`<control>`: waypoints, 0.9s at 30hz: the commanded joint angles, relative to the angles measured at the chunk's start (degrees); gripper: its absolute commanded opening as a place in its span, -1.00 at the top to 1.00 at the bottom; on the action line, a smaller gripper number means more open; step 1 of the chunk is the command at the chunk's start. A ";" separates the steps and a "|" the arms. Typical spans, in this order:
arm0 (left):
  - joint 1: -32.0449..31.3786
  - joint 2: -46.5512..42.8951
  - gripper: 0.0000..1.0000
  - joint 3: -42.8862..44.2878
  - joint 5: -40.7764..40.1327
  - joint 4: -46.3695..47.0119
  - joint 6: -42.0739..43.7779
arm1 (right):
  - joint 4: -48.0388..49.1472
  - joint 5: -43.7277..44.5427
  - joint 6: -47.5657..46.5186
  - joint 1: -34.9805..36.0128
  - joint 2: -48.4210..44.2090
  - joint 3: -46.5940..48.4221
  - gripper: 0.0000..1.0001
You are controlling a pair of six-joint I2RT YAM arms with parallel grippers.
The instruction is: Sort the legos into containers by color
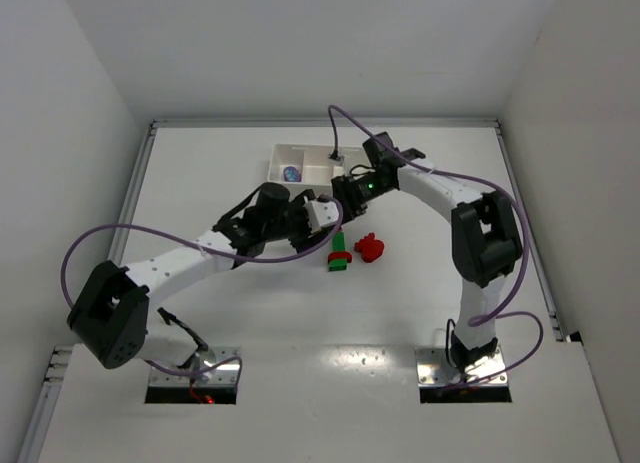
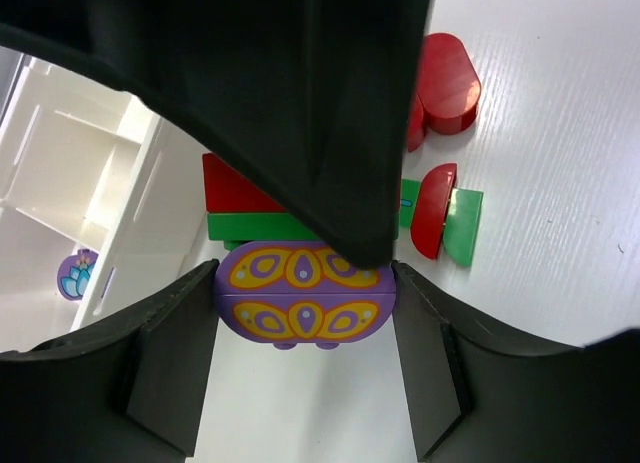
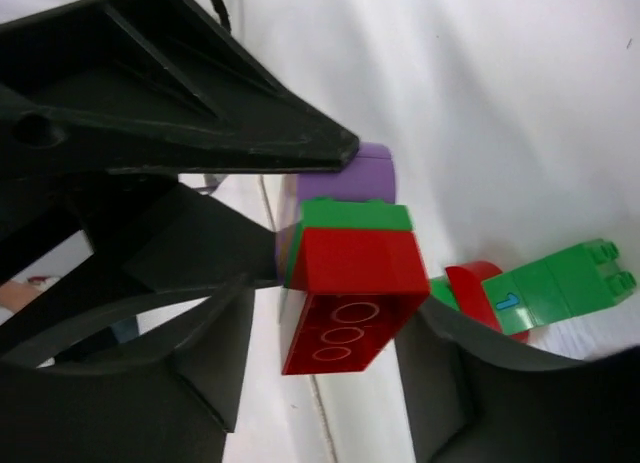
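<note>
Splitting a brick stack [image 3: 345,253] near the tray [image 1: 310,150], toward the tabletop's far edge: left fingers [image 2: 170,363] clamp the purple brick [image 2: 305,305]; right fingers [image 3: 200,373] straddle the red brick [image 3: 350,293], grip unclear. Next, probably: pull apart.

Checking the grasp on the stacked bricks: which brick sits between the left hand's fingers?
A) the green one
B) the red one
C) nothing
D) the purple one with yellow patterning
D: the left wrist view shows the purple patterned brick pinched on both sides by the left hand.
</note>
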 commanded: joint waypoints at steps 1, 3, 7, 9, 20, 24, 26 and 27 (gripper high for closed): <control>-1.27 -0.72 1.00 2.14 0.56 2.87 -0.66 | 1.41 -2.29 -0.43 0.42 0.95 3.11 0.04; -1.27 -0.72 1.00 2.14 0.56 3.40 -0.66 | 1.41 -2.91 -0.42 0.42 1.57 3.64 0.45; -1.27 -0.72 1.00 1.44 0.04 3.40 -1.19 | 0.36 -3.44 -1.12 0.42 1.57 4.17 1.00; -1.27 -0.72 1.00 0.21 -1.45 3.40 -1.19 | 0.36 -3.44 -1.65 -0.11 1.57 4.17 1.00; 0.05 -8.89 1.00 -6.04 -3.83 -4.50 -1.63 | -7.64 -0.90 -8.51 -5.64 -4.05 4.69 1.00; 3.47 -9.42 1.00 -6.04 -3.22 -7.93 0.39 | -6.59 0.16 -7.89 -7.49 -4.67 5.39 1.00; 5.23 -9.42 1.00 -4.81 -3.22 -8.56 0.92 | -6.59 0.16 -7.89 -9.07 -4.67 6.09 1.00; 5.84 -9.42 1.00 -4.28 -2.69 -8.56 1.62 | -6.59 0.86 -7.89 -9.07 -4.67 6.10 1.00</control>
